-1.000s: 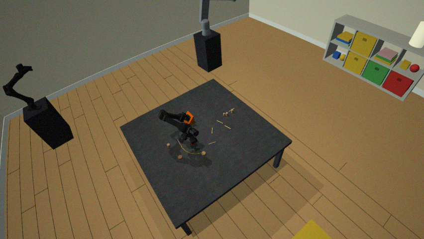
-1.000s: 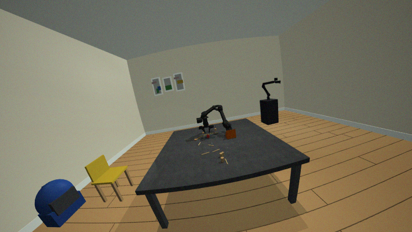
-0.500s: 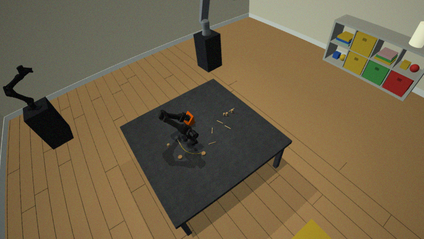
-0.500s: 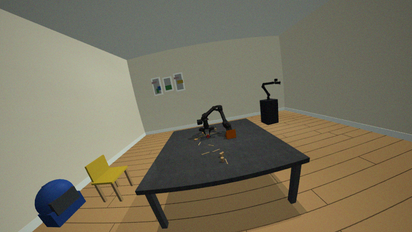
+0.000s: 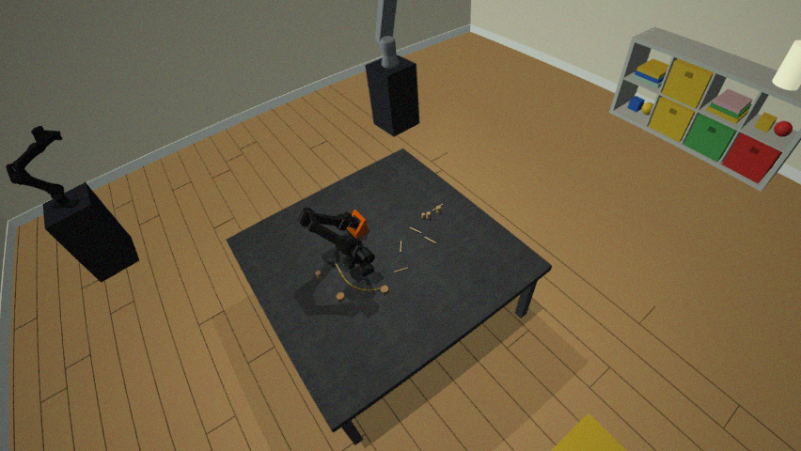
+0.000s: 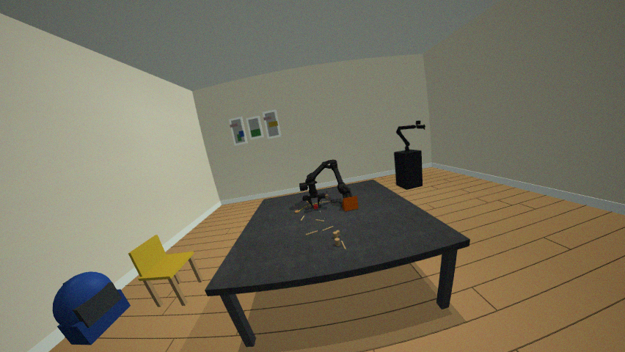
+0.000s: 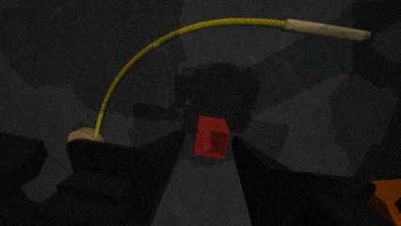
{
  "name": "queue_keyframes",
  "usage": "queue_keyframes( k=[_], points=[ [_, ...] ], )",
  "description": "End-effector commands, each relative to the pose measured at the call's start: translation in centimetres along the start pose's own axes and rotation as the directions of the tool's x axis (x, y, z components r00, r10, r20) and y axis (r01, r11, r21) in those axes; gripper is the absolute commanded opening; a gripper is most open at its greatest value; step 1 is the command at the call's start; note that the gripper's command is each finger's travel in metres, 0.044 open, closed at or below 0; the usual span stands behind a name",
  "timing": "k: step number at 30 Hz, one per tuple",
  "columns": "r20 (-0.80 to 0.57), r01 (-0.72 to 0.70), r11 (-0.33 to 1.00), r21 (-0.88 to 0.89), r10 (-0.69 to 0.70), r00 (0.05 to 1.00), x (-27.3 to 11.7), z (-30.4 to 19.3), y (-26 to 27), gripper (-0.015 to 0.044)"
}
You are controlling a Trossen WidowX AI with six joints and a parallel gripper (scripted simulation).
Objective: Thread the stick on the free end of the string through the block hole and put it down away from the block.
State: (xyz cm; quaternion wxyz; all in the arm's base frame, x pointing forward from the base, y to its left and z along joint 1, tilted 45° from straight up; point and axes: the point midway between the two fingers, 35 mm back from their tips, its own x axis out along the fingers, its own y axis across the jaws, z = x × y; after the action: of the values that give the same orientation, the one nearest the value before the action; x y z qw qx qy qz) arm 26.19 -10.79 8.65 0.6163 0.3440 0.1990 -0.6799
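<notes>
The small red block (image 6: 315, 206) (image 7: 212, 137) stands on the table (image 5: 447, 297) (image 6: 279, 257); a dark hole shows in its near face in the wrist view. My gripper (image 6: 315, 203) (image 7: 209, 136) is part-way open, its fingertips low on either side of the block, with a gap at each side in the wrist view. The gripper hides the block in the top view. The round wooden button (image 5: 384, 288) (image 7: 84, 135) holds the yellow string (image 5: 352, 285) (image 7: 155, 43), which curves beyond the block to the pale stick (image 5: 337, 268) (image 7: 328, 29), lying on the table.
An orange body (image 5: 357, 224) (image 6: 350, 203) (image 7: 390, 192) is at the arm's base. Two loose wooden pieces (image 5: 339, 295) (image 5: 318, 272) lie near the string. Loose sticks (image 5: 415, 229) (image 5: 430, 240) (image 5: 400, 270) and small wooden cylinders (image 5: 428, 214) (image 6: 337, 242) lie on the other side of the block.
</notes>
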Motion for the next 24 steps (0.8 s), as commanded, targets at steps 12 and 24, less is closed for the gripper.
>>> queue_keyframes(
  k=[12,24],
  points=[
    [0.000,0.001,1.000,-0.001,-0.001,1.000,0.04,-0.01,-0.04,0.0065],
    [0.000,0.001,1.000,-0.001,-0.001,1.000,-0.19,-0.02,-0.03,0.0000]
  ],
)
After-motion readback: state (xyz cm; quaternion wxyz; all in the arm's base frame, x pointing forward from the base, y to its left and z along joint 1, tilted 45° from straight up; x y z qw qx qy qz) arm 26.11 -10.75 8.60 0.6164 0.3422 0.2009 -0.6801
